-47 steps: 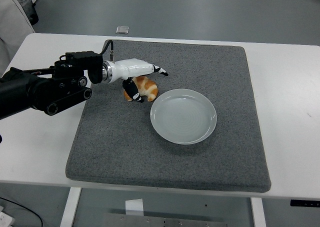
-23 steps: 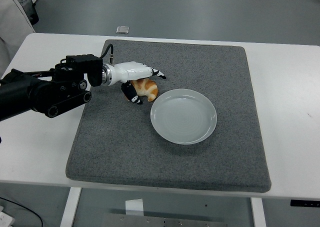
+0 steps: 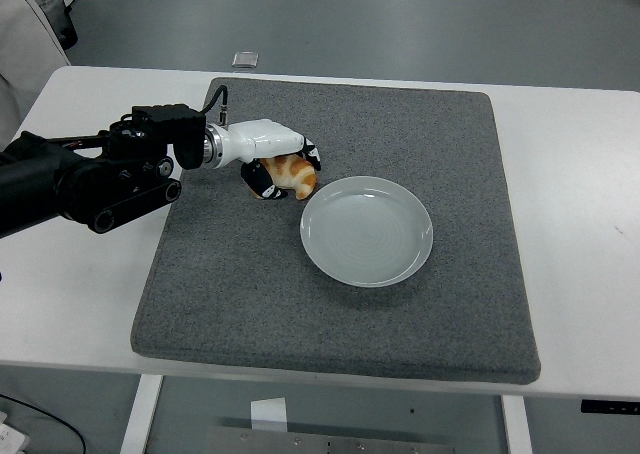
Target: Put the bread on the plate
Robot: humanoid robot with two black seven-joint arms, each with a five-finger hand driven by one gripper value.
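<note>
While the left robot hand (image 3: pixel 283 170) curls its mostly black fingers (image 3: pixel 308 155) around the bread (image 3: pixel 293 173), the bread sits on the gray mat (image 3: pixel 340 304), just beside the left rim of the plate (image 3: pixel 367 231). The plate has nothing on it, and the mat lies on the white counter (image 3: pixel 560 174). It looks like the grab is about done, but the bread is not yet lifted and set on the plate.
</note>
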